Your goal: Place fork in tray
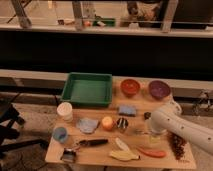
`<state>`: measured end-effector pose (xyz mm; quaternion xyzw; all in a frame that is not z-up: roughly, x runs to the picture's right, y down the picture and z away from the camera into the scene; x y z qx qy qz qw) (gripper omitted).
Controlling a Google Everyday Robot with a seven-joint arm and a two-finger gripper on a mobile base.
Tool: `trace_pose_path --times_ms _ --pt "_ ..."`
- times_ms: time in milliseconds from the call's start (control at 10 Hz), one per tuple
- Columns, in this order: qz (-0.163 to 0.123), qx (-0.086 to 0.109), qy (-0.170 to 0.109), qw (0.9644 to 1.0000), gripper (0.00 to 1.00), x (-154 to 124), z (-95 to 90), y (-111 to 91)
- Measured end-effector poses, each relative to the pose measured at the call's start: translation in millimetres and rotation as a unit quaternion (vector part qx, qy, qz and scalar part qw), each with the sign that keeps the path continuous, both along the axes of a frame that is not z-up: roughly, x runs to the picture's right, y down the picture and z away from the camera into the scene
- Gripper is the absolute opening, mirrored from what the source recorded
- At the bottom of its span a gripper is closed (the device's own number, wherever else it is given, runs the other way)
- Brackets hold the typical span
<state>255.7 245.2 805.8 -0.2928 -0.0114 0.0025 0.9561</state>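
Fork (136,131) lies just beside gripper (149,132), tray (87,76) well apart.

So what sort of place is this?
Probably a lab or office test space, not a home kitchen. A wooden table holds a tray, bowls and utensils, a railed barrier runs behind, and a white arm reaches in, its gripper over the table's right side.
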Motion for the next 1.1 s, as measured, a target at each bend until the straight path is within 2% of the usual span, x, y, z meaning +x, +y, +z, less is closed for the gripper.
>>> trace_pose_path --times_ms 200,600,700,900,1100 --pt "-0.002 0.001 0.0 1.0 0.8 -2 5.0 -2" --pt "-0.003 -0.013 0.002 0.9999 0.8 -1 15.9 0" --pt "-0.001 -0.015 0.004 0.9999 0.75 1 17.1 0" --pt "0.0 -0.014 0.004 0.9999 0.58 0 16.7 -2" --pt "0.004 -0.017 0.005 0.9998 0.54 3 14.3 -2"
